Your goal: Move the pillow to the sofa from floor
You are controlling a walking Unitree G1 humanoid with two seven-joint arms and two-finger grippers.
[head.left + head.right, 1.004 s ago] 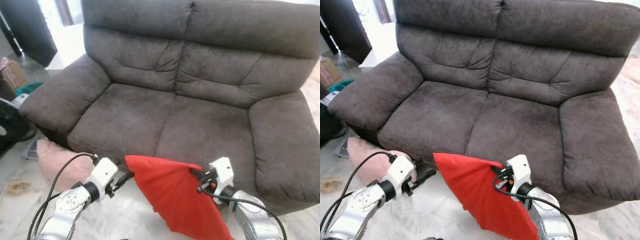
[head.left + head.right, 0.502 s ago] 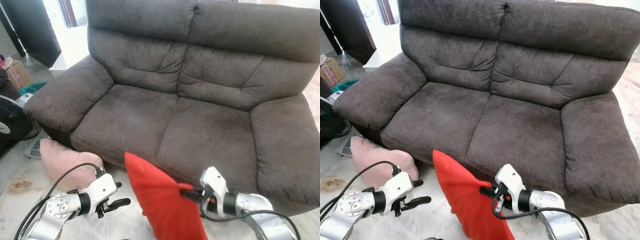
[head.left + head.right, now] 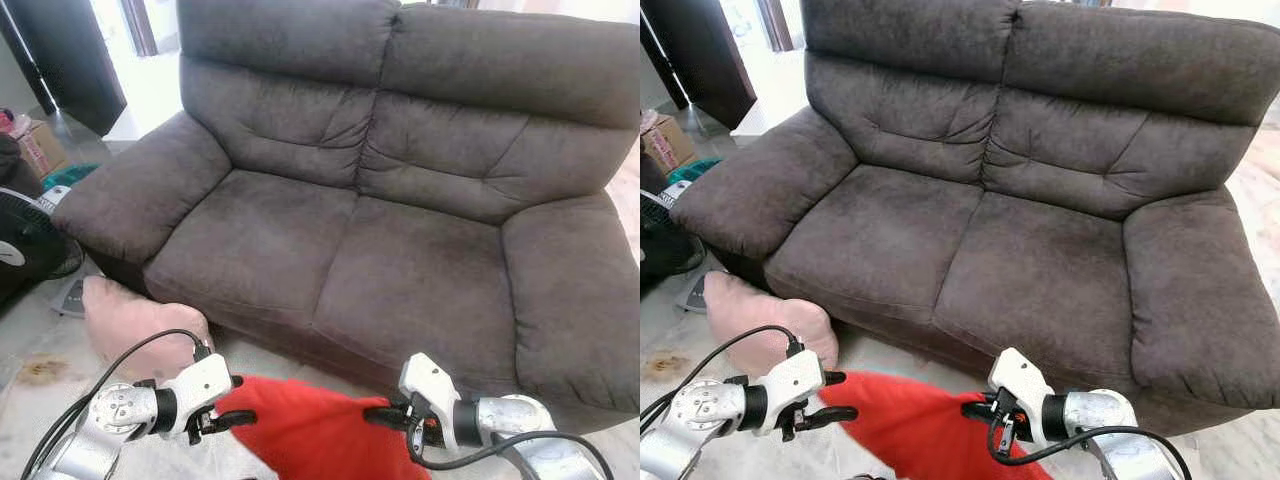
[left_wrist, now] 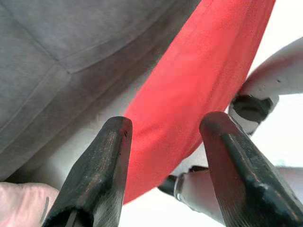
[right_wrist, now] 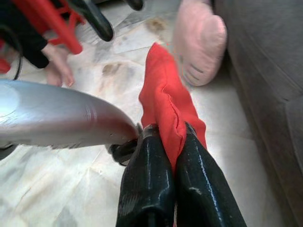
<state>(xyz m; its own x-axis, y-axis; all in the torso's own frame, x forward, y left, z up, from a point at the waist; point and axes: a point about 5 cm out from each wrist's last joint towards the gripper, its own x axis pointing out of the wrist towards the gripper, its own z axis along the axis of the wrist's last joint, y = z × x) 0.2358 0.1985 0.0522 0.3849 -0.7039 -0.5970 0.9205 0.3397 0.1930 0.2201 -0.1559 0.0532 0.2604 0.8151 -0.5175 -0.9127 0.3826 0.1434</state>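
The pink pillow sits on pale tile before the grey sofa [image 3: 400, 250]; red pillow [image 3: 300, 435] clamped in right pincer [image 5: 173, 156], left pincer [image 4: 165, 161] spread.

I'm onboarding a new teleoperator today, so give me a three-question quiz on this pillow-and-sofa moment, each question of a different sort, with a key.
1. True or false: the right gripper is pinching the red pillow between its fingers.
2. Multiple choice: the pink pillow lies
A) on the sofa seat
B) on the floor against the sofa's front, on the robot's left
C) in the left gripper
3. Fill in: the left gripper has its fingers ____, with the red pillow beyond them.

Key
1. True; the red cloth is squeezed between the two black fingers in the right wrist view.
2. B; it rests by the dark sofa, below the left armrest.
3. Open.
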